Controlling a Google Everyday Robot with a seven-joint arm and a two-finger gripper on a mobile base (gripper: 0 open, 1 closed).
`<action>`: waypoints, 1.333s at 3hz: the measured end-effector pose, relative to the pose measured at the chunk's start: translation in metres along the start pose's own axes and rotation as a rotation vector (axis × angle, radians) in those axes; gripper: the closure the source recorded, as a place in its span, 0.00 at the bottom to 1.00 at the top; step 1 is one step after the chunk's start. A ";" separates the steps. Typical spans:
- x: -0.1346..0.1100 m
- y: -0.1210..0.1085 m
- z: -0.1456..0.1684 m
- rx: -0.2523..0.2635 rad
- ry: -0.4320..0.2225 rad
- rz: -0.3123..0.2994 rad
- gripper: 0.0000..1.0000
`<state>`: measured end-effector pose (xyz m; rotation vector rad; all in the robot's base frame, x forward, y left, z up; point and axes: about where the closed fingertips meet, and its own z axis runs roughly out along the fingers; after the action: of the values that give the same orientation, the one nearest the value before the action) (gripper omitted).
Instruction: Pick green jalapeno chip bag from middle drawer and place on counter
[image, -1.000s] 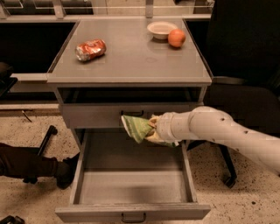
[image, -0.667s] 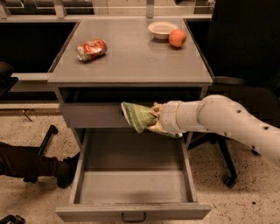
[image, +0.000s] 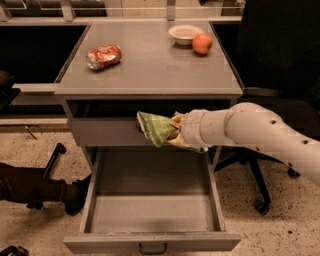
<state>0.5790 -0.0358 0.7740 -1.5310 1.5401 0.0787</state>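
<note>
The green jalapeno chip bag (image: 156, 128) hangs in the air in front of the top drawer's face, above the back of the open middle drawer (image: 152, 200). My gripper (image: 176, 131) is shut on the bag's right end, at the tip of my white arm that reaches in from the right. The middle drawer is pulled far out, with a small black loop handle (image: 153, 248) on its front, and nothing shows inside it. The grey counter (image: 150, 65) lies above and behind the bag.
On the counter lie a crushed red-and-silver can (image: 103, 56) at the left, a white bowl (image: 185, 33) and an orange (image: 202, 43) at the back right. A black office chair (image: 265, 150) stands right of the cabinet. A dark object (image: 30, 186) lies on the floor at left.
My gripper has lifted the green bag a little higher and slightly leftward, from above the open drawer up to the level of the top drawer's face. The drawer stays open.
</note>
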 end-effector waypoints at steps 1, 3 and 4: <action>-0.038 -0.035 -0.020 0.046 -0.012 -0.068 1.00; -0.074 -0.081 -0.036 0.121 -0.040 -0.122 1.00; -0.071 -0.105 -0.025 0.178 -0.022 -0.146 1.00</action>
<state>0.6361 -0.0213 0.8889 -1.4898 1.3754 -0.1215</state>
